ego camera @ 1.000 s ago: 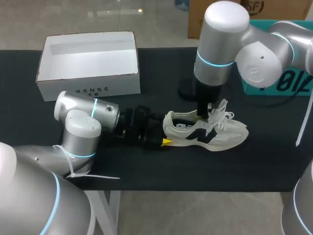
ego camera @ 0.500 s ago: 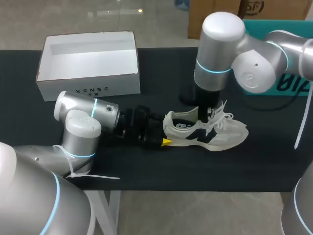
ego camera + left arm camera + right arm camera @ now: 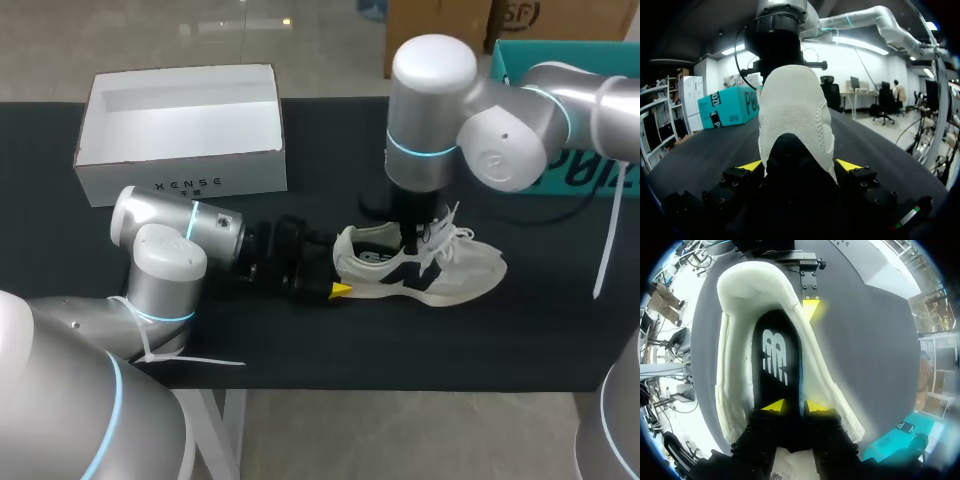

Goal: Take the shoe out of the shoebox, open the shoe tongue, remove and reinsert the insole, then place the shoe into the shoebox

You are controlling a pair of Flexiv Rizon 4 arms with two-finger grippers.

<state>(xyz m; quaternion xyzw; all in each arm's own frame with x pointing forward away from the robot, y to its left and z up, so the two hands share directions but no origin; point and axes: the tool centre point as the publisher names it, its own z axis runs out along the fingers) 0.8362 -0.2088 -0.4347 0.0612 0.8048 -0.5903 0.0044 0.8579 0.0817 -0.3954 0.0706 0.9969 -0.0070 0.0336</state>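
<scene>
box [image 3: 180,182] empty, well apart from shoe [image 3: 450,275]. heel clamped from 2 sides by left gripper [image 3: 338,265], unchanged. over 1 s, right gripper [image 3: 412,238] brought left and down into the shoe mouth: insole removal judged begun. only in the right wrist view are its tips seen nearly closed, pinching insole [image 3: 775,350].
</scene>
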